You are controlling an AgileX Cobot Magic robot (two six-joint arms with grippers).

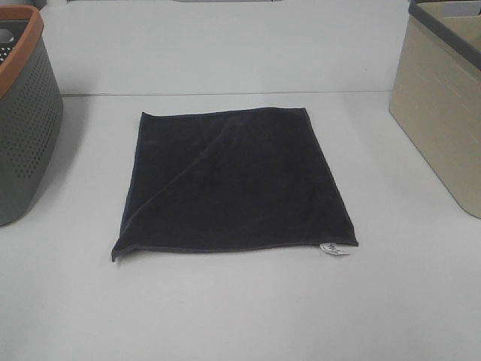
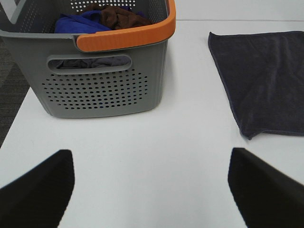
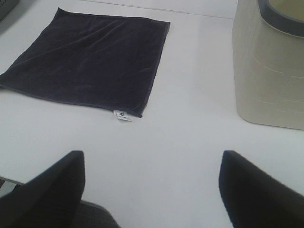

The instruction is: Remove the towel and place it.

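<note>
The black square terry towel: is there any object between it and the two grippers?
Nothing visible. The black square terry towel lies flat, alone on the bare white table. The open left gripper and open right gripper face it across clear tabletop.

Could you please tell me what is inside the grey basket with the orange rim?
The grey basket holds crumpled cloths: a blue one and a brown one on top. Whatever lies deeper is hidden by them and the wall.

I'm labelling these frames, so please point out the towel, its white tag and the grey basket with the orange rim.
towel [image 1: 233, 180]: high view, middle of the cloth.
white tag [image 1: 333, 249]: high view, centre of the tag.
grey basket [image 2: 104, 90]: left wrist view, perforated side wall.
</note>
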